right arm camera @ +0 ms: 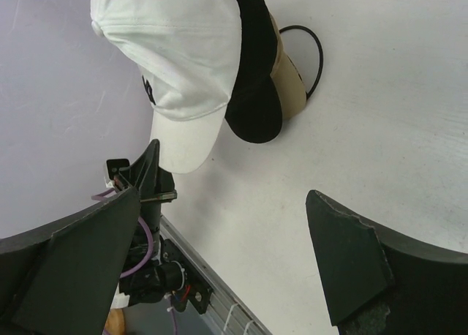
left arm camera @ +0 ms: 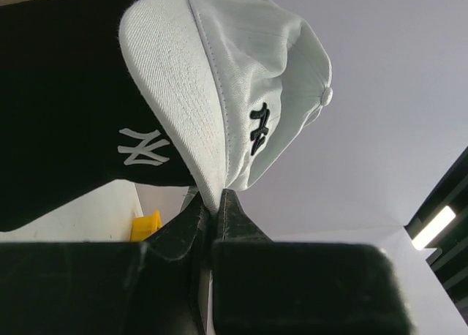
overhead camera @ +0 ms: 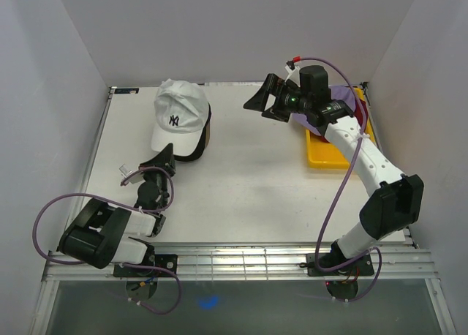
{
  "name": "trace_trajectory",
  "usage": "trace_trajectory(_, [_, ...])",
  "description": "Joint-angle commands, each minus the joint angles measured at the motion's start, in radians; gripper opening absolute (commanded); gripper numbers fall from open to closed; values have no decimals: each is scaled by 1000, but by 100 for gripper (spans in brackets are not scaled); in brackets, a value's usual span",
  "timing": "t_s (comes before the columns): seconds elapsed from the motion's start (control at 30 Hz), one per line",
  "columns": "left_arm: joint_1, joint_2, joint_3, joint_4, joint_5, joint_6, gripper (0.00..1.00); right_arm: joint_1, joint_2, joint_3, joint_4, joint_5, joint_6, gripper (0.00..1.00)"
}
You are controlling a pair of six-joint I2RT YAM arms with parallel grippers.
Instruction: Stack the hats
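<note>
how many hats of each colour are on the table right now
white hat: 1
black hat: 1
tan hat: 1
lavender hat: 1, partly hidden by the right arm
dark red hat: 1, partly hidden too
total: 5

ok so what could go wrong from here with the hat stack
The left gripper pinches only the brim tip of the white cap. A pull could drag it off the black cap, or the brim may slip free. The right gripper is open and empty, and the lavender cap lies in the yellow tray under its arm, so reaching it may be awkward.
</note>
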Motion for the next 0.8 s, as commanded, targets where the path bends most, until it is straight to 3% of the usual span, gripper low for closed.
trace_trajectory(0.0, [2, 11, -19, -39, 18, -11, 0, 4, 34, 18, 35, 4, -30, 100])
trace_trajectory(0.33, [2, 5, -22, -221, 14, -94, 0, 12, 154, 142, 2, -4, -48, 100])
trace_trajectory(0.53, [2, -61, 52, -557, 23, -131, 0, 21, 209, 191, -15, -6, -58, 100])
trace_trajectory(0.77, [4, -85, 119, -770, 7, -163, 0, 25, 239, 191, -11, -10, -61, 100])
